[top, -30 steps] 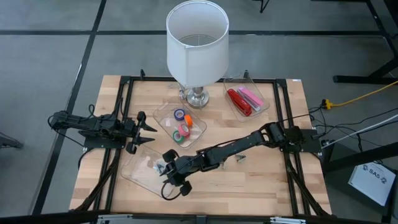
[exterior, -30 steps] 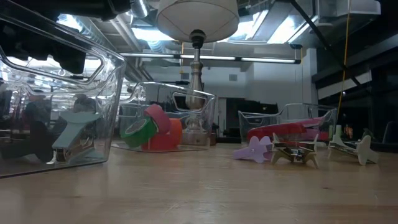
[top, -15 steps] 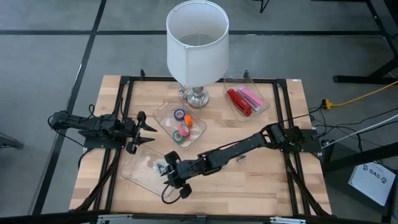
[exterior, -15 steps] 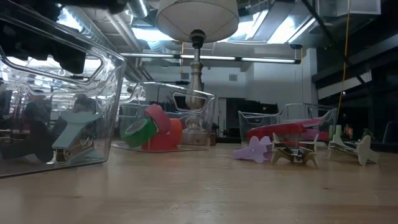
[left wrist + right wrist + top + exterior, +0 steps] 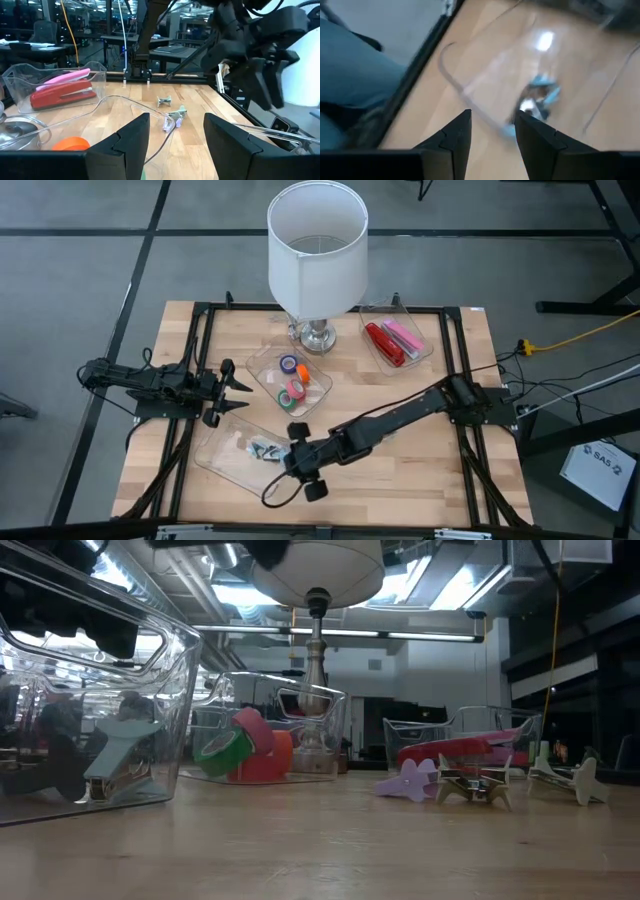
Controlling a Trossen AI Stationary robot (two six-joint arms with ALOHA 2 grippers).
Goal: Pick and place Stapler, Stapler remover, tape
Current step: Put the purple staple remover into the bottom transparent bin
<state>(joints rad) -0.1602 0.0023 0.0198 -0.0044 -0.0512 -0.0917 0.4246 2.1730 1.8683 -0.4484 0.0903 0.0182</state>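
Observation:
My right gripper [image 5: 292,467] [image 5: 492,135] hangs open and empty over the near rim of the near-left clear tray [image 5: 222,460]. Staple removers [image 5: 263,448] lie in that tray; a light-blue one [image 5: 541,94] [image 5: 120,755] shows on its floor. More staple removers [image 5: 408,780] [image 5: 475,787] [image 5: 174,116] lie on the bare wood. The tape rolls [image 5: 292,383] [image 5: 240,750] sit in the middle tray. A red stapler [image 5: 382,343] [image 5: 455,750] and a pink stapler [image 5: 402,335] lie in the far-right tray. My left gripper [image 5: 238,390] [image 5: 175,145] waits open at the table's left.
A lamp with a white shade [image 5: 318,245] stands at the far middle, its metal base [image 5: 317,335] just behind the tape tray. A black frame [image 5: 200,360] runs round the table top. Bare wood [image 5: 400,480] lies along the near edge and under the right arm.
My right gripper has drawn away from over the near-left tray toward the table's right and slightly toward the near edge. The staple removers stay in the tray.

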